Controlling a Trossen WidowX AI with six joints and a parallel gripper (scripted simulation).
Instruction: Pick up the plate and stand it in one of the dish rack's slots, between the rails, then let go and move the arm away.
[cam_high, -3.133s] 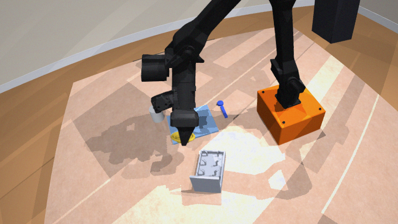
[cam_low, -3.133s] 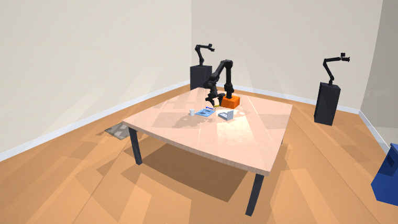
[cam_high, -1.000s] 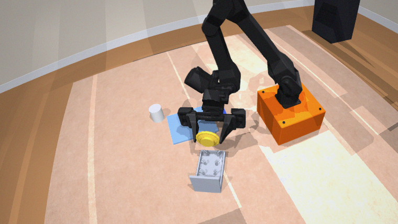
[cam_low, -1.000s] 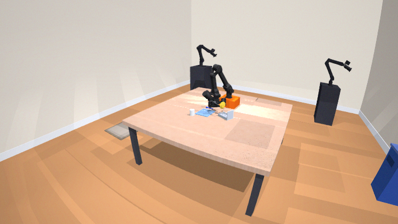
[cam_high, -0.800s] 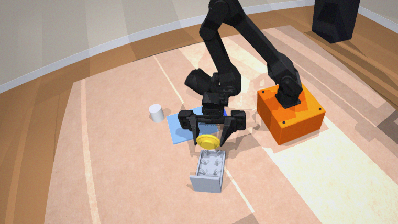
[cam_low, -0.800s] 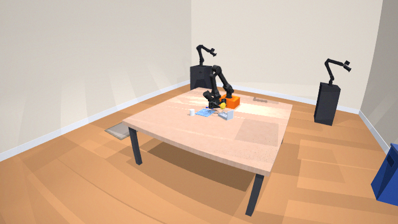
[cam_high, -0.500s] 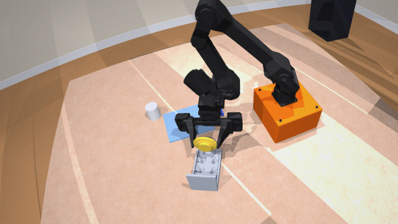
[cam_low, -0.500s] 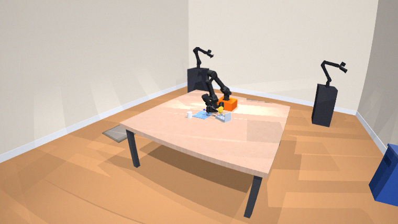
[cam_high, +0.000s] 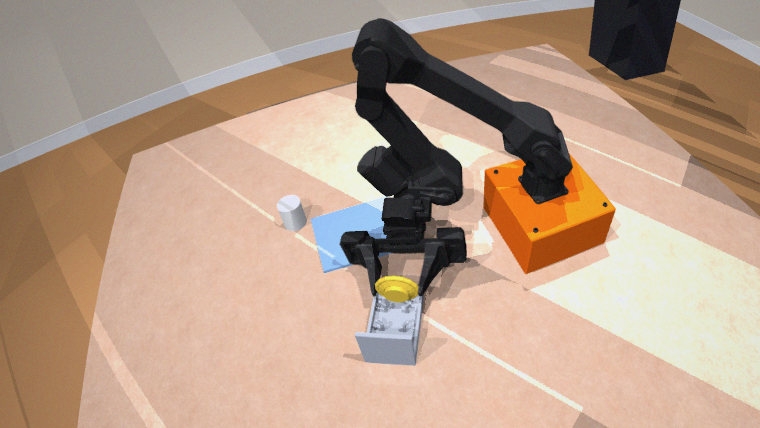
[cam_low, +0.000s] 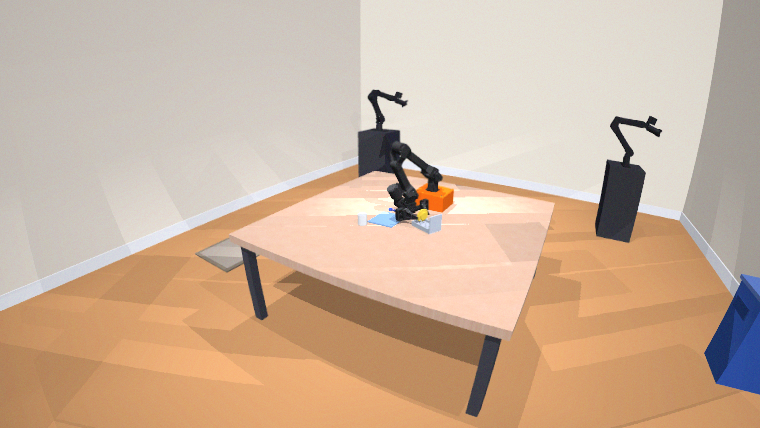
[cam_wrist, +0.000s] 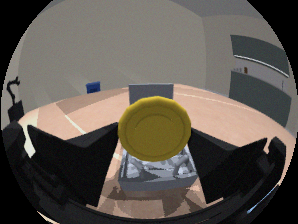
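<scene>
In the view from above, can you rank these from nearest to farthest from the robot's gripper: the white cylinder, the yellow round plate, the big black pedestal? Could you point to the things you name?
1. Yellow round plate (cam_high: 396, 289) (cam_low: 422, 214) (cam_wrist: 155, 129): between the fingers of the gripper (cam_high: 397, 291).
2. White cylinder (cam_high: 291, 213) (cam_low: 362, 219): left of the gripper in that picture.
3. Black pedestal (cam_high: 632, 39): top right corner, on the floor.
</scene>
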